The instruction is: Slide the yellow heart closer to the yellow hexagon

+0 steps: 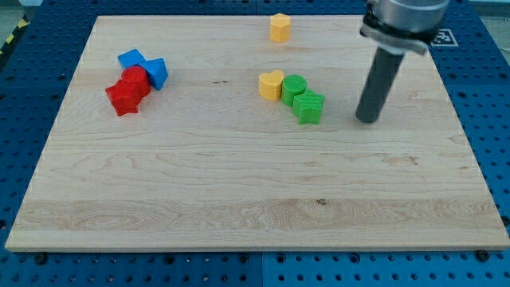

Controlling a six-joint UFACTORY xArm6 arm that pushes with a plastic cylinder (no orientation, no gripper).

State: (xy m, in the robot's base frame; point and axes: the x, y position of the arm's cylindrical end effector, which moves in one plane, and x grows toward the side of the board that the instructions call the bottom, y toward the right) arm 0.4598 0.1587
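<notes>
The yellow heart (pixel 271 84) lies near the middle of the wooden board, touching a green round block (pixel 293 88) on its right. The yellow hexagon (pixel 280 27) sits near the view's top edge of the board, above the heart and apart from it. My tip (pixel 367 119) rests on the board to the view's right of the green blocks, well clear of the heart.
A second green block (pixel 308 107) touches the round green one at its lower right. Two blue blocks (pixel 131 60) (pixel 157 72) and two red blocks (pixel 135 81) (pixel 123 99) cluster at the view's left. The board (pixel 255 199) is edged by a blue pegboard.
</notes>
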